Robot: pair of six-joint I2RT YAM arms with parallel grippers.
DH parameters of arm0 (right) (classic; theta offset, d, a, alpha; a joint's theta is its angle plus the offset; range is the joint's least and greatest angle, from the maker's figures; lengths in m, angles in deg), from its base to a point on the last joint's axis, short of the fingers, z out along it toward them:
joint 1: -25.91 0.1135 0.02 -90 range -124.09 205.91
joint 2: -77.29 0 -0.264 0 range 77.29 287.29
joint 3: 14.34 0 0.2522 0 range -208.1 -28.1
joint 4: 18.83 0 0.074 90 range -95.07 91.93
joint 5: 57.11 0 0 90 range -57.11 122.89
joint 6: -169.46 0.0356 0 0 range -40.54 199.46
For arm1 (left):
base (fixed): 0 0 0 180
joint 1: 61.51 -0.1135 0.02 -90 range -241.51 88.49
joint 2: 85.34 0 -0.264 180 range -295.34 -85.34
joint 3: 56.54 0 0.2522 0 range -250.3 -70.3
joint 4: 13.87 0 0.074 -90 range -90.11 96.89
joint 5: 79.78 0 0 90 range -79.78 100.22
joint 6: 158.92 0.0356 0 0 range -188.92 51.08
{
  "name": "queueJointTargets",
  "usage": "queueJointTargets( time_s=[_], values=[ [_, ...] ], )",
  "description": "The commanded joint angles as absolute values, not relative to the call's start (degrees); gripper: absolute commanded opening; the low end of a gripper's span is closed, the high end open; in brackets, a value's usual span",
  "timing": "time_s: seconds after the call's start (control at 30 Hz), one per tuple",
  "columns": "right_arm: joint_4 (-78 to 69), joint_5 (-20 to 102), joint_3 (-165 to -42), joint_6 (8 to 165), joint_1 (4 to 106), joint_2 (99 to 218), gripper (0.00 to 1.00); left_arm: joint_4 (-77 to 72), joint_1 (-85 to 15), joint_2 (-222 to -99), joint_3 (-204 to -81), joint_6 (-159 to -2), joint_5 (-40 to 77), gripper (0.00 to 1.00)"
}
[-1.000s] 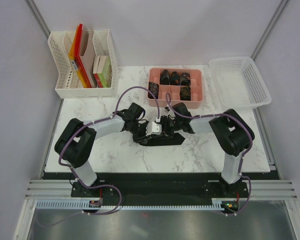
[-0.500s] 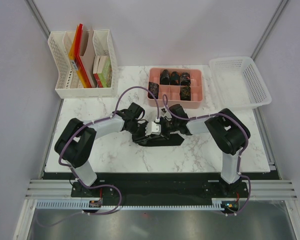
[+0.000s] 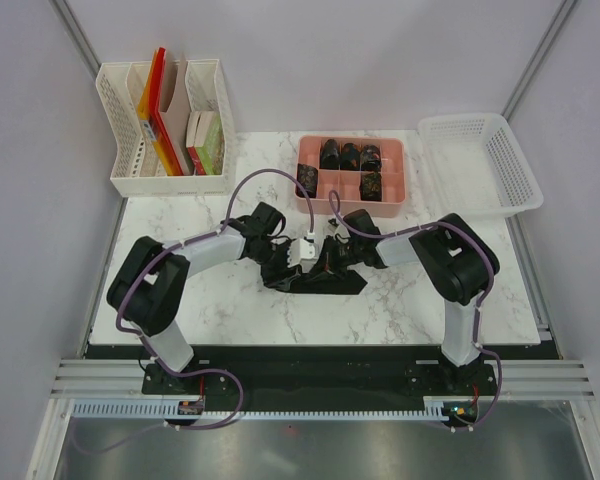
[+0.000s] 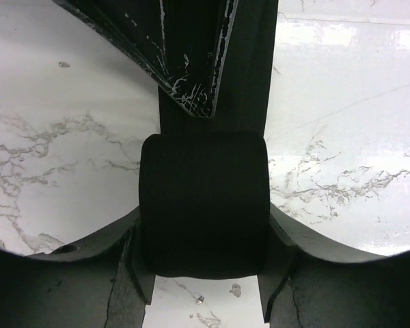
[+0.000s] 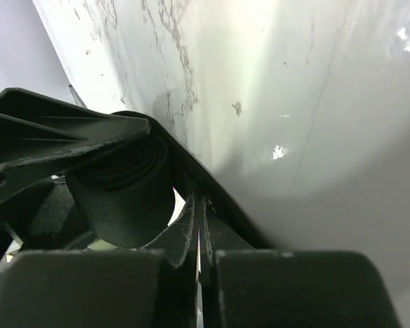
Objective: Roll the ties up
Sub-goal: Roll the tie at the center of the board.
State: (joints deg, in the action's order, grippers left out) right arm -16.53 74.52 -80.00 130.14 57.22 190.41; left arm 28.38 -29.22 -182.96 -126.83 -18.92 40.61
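A blackish tie [image 3: 330,284] lies on the marble table in front of the pink tray. In the left wrist view its rolled coil [image 4: 203,205] sits between my left fingers [image 4: 126,263], which press on its two sides, and the flat strip [image 4: 253,75] runs away from it. My left gripper [image 3: 283,258] is partly open around the coil. My right gripper [image 3: 325,257] is shut, its tips resting on the strip just beyond the coil [image 5: 123,198]. The right fingertips [image 4: 191,82] show above the coil in the left wrist view.
A pink divided tray [image 3: 352,202] holding several rolled ties [image 3: 349,156] stands just behind the grippers. A white basket [image 3: 480,165] is at the back right. A white file rack [image 3: 165,120] with folders is at the back left.
The left gripper has shifted slightly, and the right gripper has moved down. The right gripper has closed against the coil.
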Motion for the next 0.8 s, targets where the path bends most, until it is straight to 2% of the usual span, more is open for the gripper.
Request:
queueJointTargets(
  time_s=[0.0, 0.1, 0.13, 0.2, 0.37, 0.6, 0.77],
  values=[
    [-12.6, 70.2, -79.7, 125.0, 57.2, 192.6, 0.0, 29.1, -29.4, -179.8, -127.3, -20.8, 42.0, 0.6],
    [-14.6, 72.4, -80.6, 126.0, 57.2, 192.7, 0.0, 29.1, -29.4, -181.4, -127.3, -20.3, 42.1, 0.47],
    [-15.6, 73.0, -80.6, 126.5, 57.2, 192.3, 0.0, 29.2, -29.4, -182.1, -127.3, -20.3, 41.9, 0.38],
    [-17.9, 73.8, -80.1, 128.2, 57.3, 190.3, 0.07, 29.2, -29.4, -183.9, -127.5, -19.6, 41.4, 0.29],
    [-18.5, 74.9, -80.4, 130.5, 57.2, 186.1, 0.21, 29.4, -29.3, -185.9, -127.4, -18.4, 40.2, 0.24],
    [-22.6, 75.7, -78.2, 136.3, 57.7, 183.7, 0.52, 29.6, -29.2, -185.8, -126.9, -18.0, 39.1, 0.22],
    [-25.2, 75.5, -77.6, 139.0, 58.6, 184.1, 0.56, 29.6, -29.2, -185.7, -126.7, -18.4, 39.2, 0.23]
  ],
)
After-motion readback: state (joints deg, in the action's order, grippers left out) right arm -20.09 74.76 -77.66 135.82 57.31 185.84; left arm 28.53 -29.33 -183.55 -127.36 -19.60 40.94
